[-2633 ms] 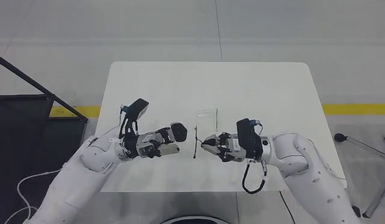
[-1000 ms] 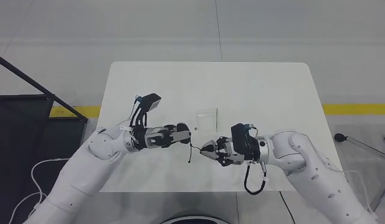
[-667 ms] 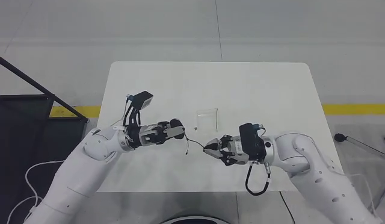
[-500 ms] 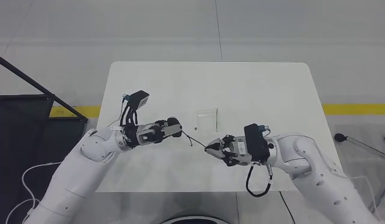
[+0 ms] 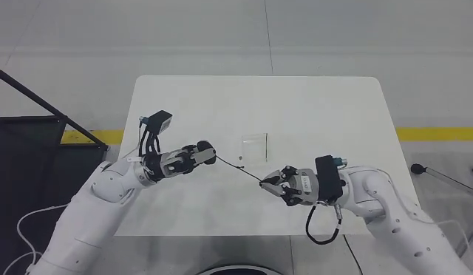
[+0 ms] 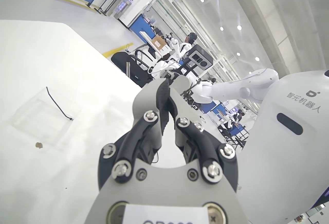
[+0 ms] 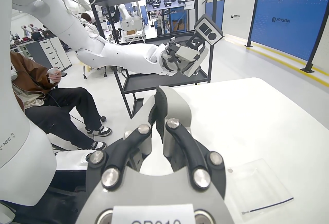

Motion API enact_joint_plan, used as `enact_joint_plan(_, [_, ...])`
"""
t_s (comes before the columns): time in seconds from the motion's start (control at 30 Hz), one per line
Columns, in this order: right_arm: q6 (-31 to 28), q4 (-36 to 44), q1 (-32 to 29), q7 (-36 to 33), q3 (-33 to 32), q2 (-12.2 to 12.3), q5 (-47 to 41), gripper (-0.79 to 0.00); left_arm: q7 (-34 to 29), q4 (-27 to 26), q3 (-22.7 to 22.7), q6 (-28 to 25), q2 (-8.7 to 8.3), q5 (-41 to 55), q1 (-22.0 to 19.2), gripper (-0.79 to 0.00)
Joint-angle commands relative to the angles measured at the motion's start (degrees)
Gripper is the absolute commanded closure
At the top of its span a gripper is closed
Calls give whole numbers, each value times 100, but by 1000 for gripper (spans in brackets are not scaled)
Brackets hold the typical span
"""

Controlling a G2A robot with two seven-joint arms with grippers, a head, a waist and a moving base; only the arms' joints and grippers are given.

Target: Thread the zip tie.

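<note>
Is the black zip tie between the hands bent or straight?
Straight. The zip tie runs as one taut line from the left hand to the right hand, both shut on its ends.

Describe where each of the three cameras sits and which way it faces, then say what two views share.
Top view: above the arms, looking down on the table; both arms show, the left gripper and right gripper holding a zip tie between them.
Left wrist view: behind the left gripper, facing across the table towards the right arm.
Right wrist view: behind the right gripper, facing the left arm.
Shared: both wrist views show the clear tray with a loose black tie lying on it.
</note>
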State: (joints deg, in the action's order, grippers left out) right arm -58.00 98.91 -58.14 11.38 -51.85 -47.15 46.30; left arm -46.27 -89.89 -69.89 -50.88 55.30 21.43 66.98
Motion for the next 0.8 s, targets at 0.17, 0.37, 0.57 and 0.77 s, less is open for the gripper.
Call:
enact_joint_plan(0.17, [0, -20, 37, 548, 102, 152, 261, 0, 68, -41, -64, 7, -2, -80, 51, 0])
enact_joint_plan(0.37, [0, -29, 57, 1011, 177, 282, 508, 0, 124, -65, -122, 11, -3, -119, 83, 0])
enact_joint_plan(0.57, [0, -61, 104, 1383, 287, 387, 714, 0, 143, -59, -157, -1, -3, -118, 107, 0])
enact_joint_plan(0.77, [0, -112, 189, 1584, 415, 467, 850, 0, 149, -54, -173, -14, -1, -117, 123, 0])
